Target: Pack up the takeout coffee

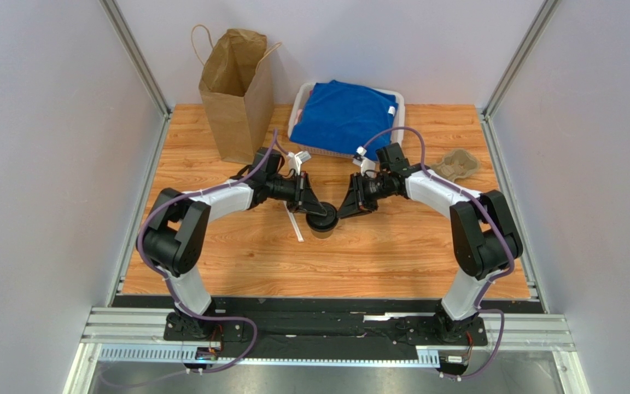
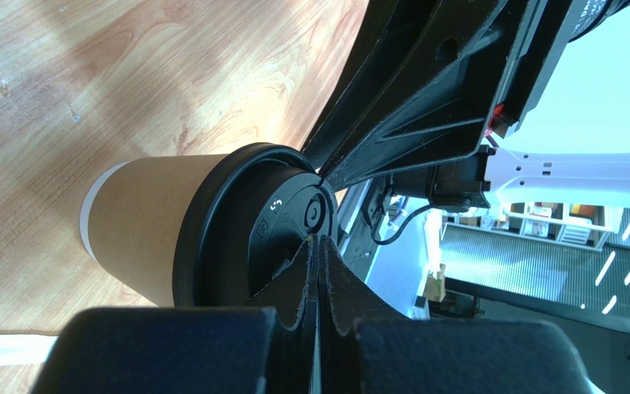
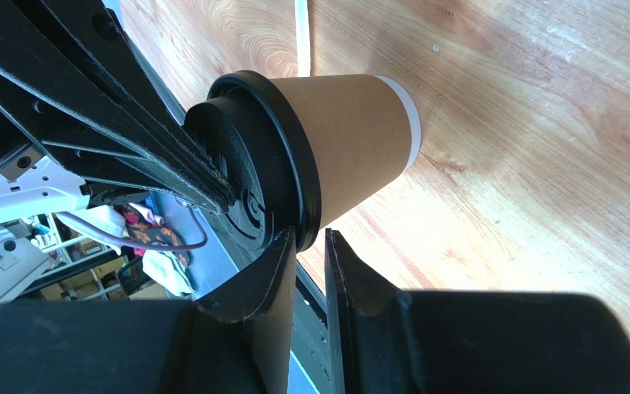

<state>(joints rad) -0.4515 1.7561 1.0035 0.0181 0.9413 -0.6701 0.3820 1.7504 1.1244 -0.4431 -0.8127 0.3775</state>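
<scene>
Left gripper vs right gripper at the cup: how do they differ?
Fingers: left gripper shut, tips on top of the black lid; right gripper slightly parted, pinching its rim. Side: left gripper sits left of the takeout coffee, right gripper right of it. Both touch the lid.

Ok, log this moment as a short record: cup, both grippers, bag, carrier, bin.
takeout coffee: upright on table, black lid fitted
left gripper: fingers shut, tips on lid top
right gripper: fingers pinching lid rim
paper bag: standing open, back left
cup carrier: far right, apart from cup
bin: holds blue cloth
</scene>
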